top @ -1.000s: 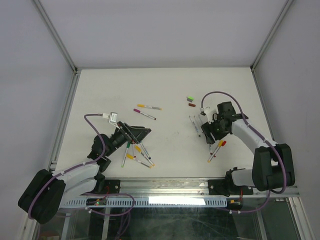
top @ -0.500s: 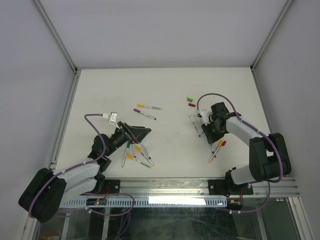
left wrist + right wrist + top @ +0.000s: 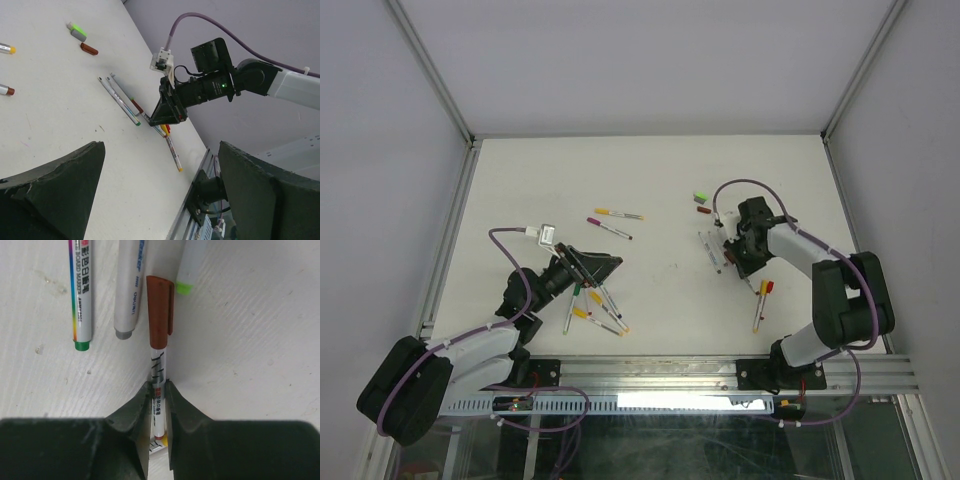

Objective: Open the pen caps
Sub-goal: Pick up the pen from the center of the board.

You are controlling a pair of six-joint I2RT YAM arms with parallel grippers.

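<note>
1. Your right gripper is clamped on a thin pen barrel, with the jaws pinching it just behind the cap. Gripping there leaves the cap end free, which looks like the reason for this hold.
2. Your left gripper hangs wide apart with nothing between its fingers. It sits over on its own side, well apart from the right one, so it cannot take the free end yet.
3. The table carries everything. The held pen seems to lie flat on it rather than being lifted, so the surface steadies the barrel.
4. A cluster of capped pens lies just under the left gripper, probably queued for later.
5. Three uncapped pens lie side by side next to the held one, tips pointing the same way. They look like finished work, parked together.
6. The dark red cap is on its barrel, pointing away from the right gripper and close to the neighbouring pens. This is the one to open now.
7. Three loose caps, one green, one grey and one dark red, rest beyond the right gripper, clear of the pens.
</note>
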